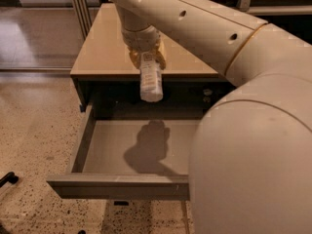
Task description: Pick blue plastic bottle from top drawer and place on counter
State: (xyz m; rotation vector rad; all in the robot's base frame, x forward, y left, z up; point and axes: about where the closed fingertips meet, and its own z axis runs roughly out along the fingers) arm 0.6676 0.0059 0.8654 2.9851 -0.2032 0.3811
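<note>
Holding the bottle (150,82) up in the air with the gripper (147,58), just in front of the front edge of the counter (105,48) and over the back part of the open drawer (117,185); pinching the top part of the bottle between two yellowish fingers (133,57), one on each side, pressed snug against it; pointing the bottle down, nearly straight, with the free end lowest and the held end tucked up inside the gripper; touching nothing but the fingers, well clear of the drawer's bottom and not resting on the counter; showing a pale label with small marks on the bottle's side, too small to read; reaching down from a thick cream arm (253,145) with little round holes, filling the top and right of the view and hiding the right part of the drawer; pulled far out, with a grey bottom, a low grey wall on the left and a flat plain front at the near end; casting a dark shadow (146,147) on the drawer's bottom, right under the bottle and gripper; shining smooth and tan on the counter top, above a dark frame; standing on speckled ground (34,130); catching only the edge of a small black thing (7,179) at the bottom left, too cut off to tell what.
</note>
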